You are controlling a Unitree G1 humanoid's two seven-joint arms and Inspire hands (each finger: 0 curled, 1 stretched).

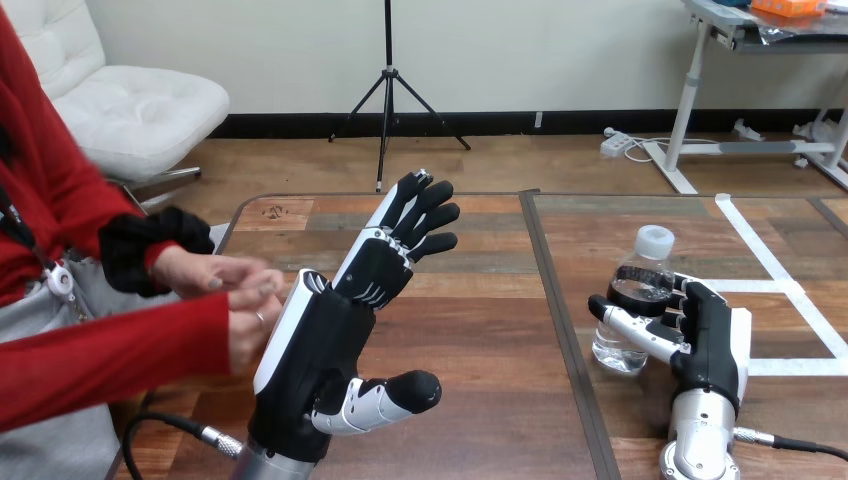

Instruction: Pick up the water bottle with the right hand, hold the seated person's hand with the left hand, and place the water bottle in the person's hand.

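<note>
worktop: wood planks, dark seam down the middle, white tape marking out a patch at the right. the person's hands are at the view's left, red sleeves, held together over the worktop's left edge, just beside the back of the left hand; cannot tell if they touch it. left hand raised mid-worktop, fingers straight and spread, thumb out to the side, nothing in it and nothing curled round the person's hand, so that hold is not yet made. right hand low at the right, closing on the bottle: thumb runs across the front of the lower body, fingers curl round the label, palm to the right of it. bottle stands upright beside the tape, well apart from the person's hands; its base looks to be on the worktop, though a slight lift can't be ruled out. clear thin plastic with a dark label round the middle and a white cap on. my read on handling: small, so light to moderate in weight. the walls are likely soft and will dent under a hard squeeze. the surface is smooth and could slip in hard fingers, less so on the label. the cap is on, so spill risk is low, and it is not fragile. best hold is round the mid-body at or just under the label, about where the fingers sit now. that leaves the neck and the base free for the person's hand to take. keep it upright on the carry across the seam. keep the squeeze firm, not crushing.
</note>
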